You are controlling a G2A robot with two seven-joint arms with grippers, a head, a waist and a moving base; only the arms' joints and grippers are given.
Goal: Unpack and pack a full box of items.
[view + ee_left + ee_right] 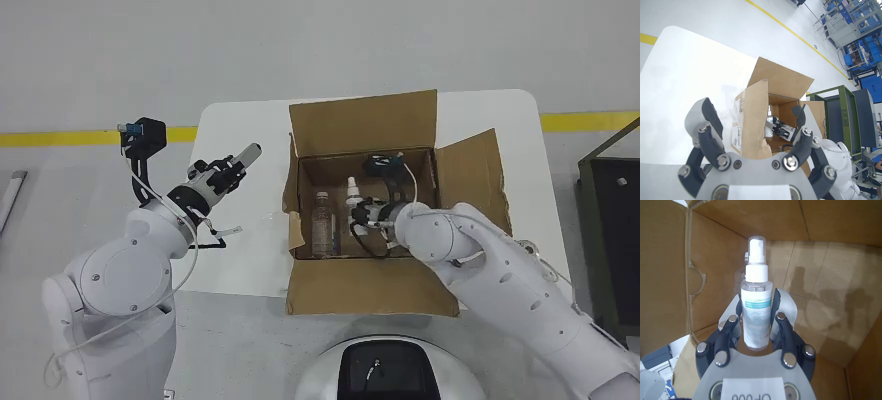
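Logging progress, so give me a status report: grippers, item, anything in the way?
Left gripper open, outside the box. Right gripper shut on spray bottle, inside box. Clear bottle close beside it.

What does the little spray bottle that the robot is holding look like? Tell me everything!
The spray bottle is small and clear, plastic-looking, with a white pump under a see-through cap and a white label with a teal band. The right tool is shut on its body, a finger each side, cap pointing away from the wrist, inside the open cardboard box.
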